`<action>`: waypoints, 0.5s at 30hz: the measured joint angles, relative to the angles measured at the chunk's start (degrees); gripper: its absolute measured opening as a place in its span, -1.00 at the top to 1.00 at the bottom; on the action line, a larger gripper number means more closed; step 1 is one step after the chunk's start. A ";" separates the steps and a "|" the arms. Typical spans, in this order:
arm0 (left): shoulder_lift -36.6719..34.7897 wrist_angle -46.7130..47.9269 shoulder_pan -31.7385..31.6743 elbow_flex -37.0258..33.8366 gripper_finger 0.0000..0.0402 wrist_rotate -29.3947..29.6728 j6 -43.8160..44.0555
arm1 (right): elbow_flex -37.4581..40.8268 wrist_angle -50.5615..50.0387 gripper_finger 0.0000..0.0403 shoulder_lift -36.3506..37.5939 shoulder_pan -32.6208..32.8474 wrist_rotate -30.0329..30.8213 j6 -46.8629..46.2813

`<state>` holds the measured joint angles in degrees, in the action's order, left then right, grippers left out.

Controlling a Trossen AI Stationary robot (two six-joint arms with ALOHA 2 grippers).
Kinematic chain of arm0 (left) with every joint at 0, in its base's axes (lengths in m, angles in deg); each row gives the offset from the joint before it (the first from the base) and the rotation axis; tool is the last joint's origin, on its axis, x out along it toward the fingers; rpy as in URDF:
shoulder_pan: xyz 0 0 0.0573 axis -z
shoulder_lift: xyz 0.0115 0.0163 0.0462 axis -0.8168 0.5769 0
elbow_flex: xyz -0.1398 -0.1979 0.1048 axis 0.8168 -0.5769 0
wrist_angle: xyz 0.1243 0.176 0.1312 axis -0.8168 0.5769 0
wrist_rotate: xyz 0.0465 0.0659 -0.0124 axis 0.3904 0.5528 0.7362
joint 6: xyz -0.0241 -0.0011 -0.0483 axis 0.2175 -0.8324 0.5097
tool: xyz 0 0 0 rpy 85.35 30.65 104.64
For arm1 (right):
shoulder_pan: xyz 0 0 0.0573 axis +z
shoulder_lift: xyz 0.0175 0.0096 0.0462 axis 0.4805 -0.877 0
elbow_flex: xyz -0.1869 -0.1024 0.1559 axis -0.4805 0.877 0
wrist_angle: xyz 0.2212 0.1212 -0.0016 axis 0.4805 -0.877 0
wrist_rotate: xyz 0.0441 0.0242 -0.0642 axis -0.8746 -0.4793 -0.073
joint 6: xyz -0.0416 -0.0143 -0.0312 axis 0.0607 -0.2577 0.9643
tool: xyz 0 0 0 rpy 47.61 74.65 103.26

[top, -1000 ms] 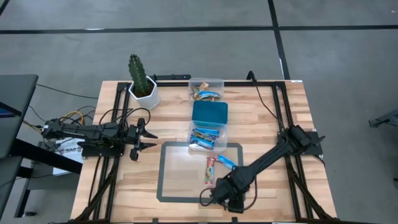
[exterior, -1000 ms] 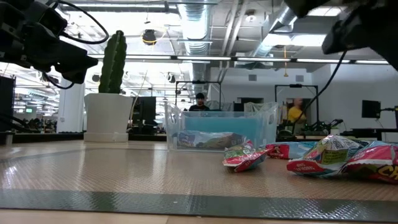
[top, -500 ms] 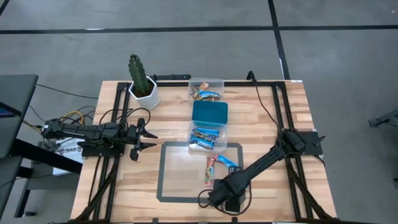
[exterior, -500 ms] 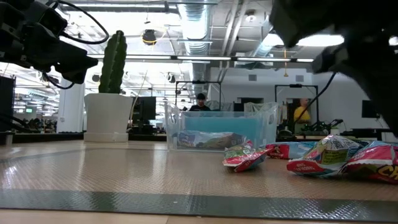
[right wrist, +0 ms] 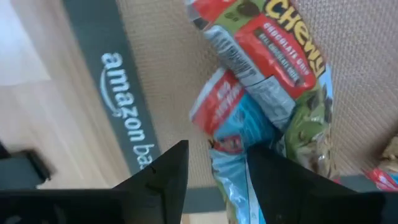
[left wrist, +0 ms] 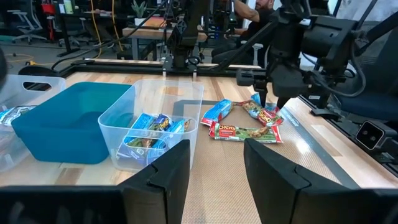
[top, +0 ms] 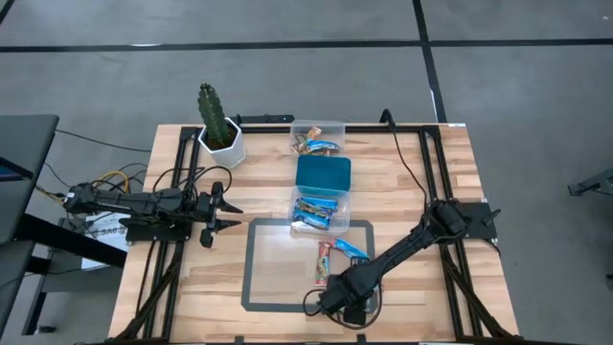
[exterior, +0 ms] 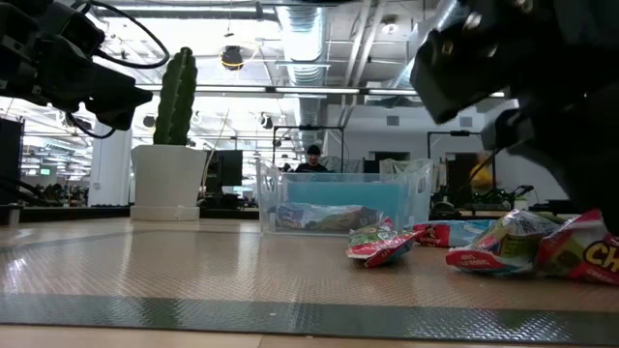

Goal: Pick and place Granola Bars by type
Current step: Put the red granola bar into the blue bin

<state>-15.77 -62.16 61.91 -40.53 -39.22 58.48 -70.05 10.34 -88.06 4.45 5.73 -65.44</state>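
Observation:
Several granola bars lie flat on the grey-bordered mat [top: 287, 230]: a red and green Chewy bar [right wrist: 273, 50], a blue bar with a red end [right wrist: 233, 134], and a blue one [top: 351, 251] farther back. My right gripper [right wrist: 217, 149] is open and hangs low over them near the mat's near edge [top: 324, 287], a finger on each side of the blue bar with the red end. My left gripper [top: 230, 213] waits open at the table's left, pointing at the tubs [left wrist: 216, 149]. My right gripper comes at the blue bar's red end [right wrist: 217, 102] from above, pointing down, with its fingers [right wrist: 168, 174] apart on either side. I cannot tell whether a finger touches the wrapper. The bar lies on the mat.
A clear tub [top: 320, 213] with blue bars stands at the mat's far edge, a teal tub [top: 323, 174] behind it, and another clear tub [top: 317, 139] with bars beyond that. A cactus in a white pot [top: 220, 134] stands far left. Bare wood lies on both sides.
My right gripper has moved a little toward the table's left and come down over the bars on the mat. In the low view, the red bar nearest the right edge has tipped up slightly.

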 joint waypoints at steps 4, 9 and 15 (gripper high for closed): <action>0.01 0.00 0.00 0.00 0.28 0.00 0.00 | 2.10 2.60 0.26 0.39 -0.35 -0.06 -1.49; 0.00 0.00 0.00 -0.02 0.28 0.00 0.00 | 2.46 2.76 0.41 0.39 -0.70 0.17 -1.51; 0.00 0.00 0.00 -0.01 0.28 0.00 0.00 | 2.49 2.74 0.80 0.35 -0.70 0.25 -1.53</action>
<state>-15.77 -62.16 61.91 -40.54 -39.22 58.48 -67.57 13.08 -87.72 3.75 5.97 -66.97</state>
